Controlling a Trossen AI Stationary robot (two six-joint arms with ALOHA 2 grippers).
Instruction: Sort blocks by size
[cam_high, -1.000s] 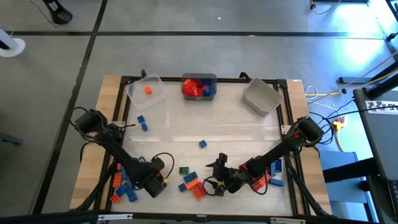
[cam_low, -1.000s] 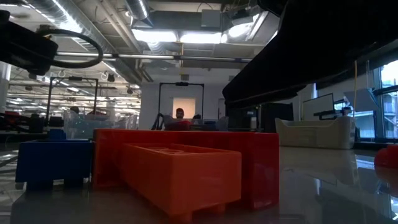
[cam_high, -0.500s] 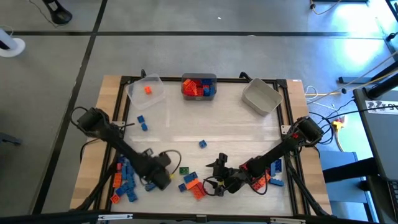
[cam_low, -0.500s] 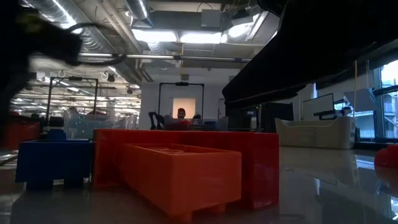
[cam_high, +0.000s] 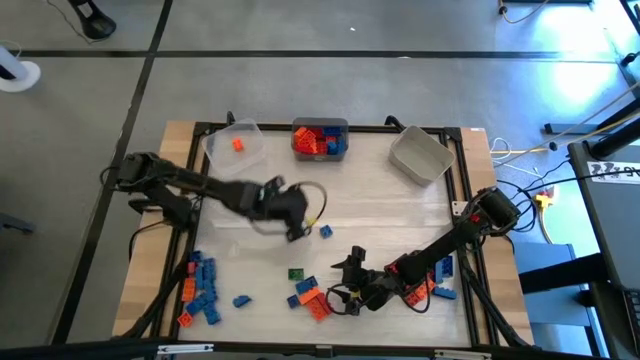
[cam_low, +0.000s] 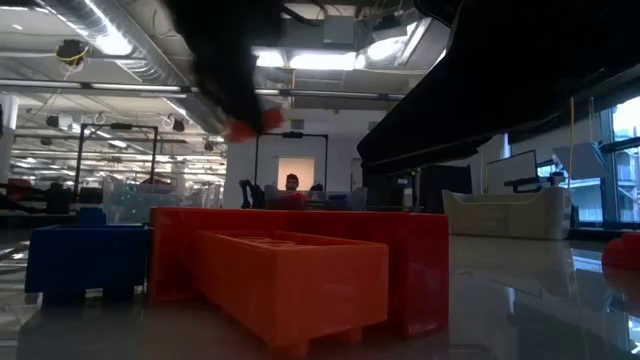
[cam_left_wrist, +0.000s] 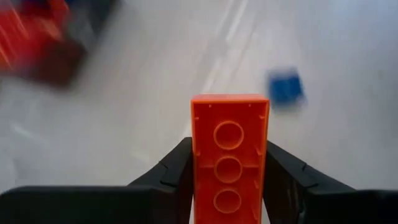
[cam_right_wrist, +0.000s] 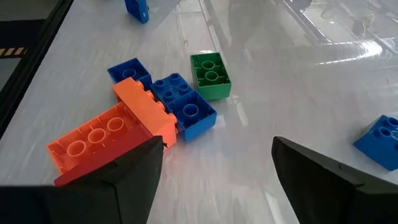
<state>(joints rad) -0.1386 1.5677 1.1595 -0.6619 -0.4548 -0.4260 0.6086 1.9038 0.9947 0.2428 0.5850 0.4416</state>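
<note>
The blocks lie scattered: a blue and orange pile (cam_high: 200, 290) at the near left, a cluster (cam_high: 308, 297) near the middle front, and a lone blue block (cam_high: 326, 232). My left gripper (cam_high: 296, 222) hangs over the table's middle, shut on a long orange block (cam_left_wrist: 229, 134). My right gripper (cam_high: 345, 283) rests open at the near edge. Just ahead of its fingers lie an orange block (cam_right_wrist: 106, 137), a blue block (cam_right_wrist: 186, 102) and a green block (cam_right_wrist: 210, 74). My left gripper pinches the orange block by its two long sides (cam_left_wrist: 198, 162) between its two fingers. The fingers run along the block, whose free end sticks out past the fingertips. Its hollow underside faces the wrist camera. It is lifted clear of the table, and the gripper slants downward.
At the far edge stand a clear bin (cam_high: 235, 145) holding one orange block, a grey bin (cam_high: 320, 125) with several blocks, and a grey bin (cam_high: 420, 155). More blocks lie by the right arm (cam_high: 440, 285). Two blue blocks (cam_high: 228, 196) lie at the left.
My left gripper has risen from the near-left pile and swung fast toward the table's middle and far side, turning as it went. It now carries the orange block clear of the table. A blue block shows where the gripper stood.
</note>
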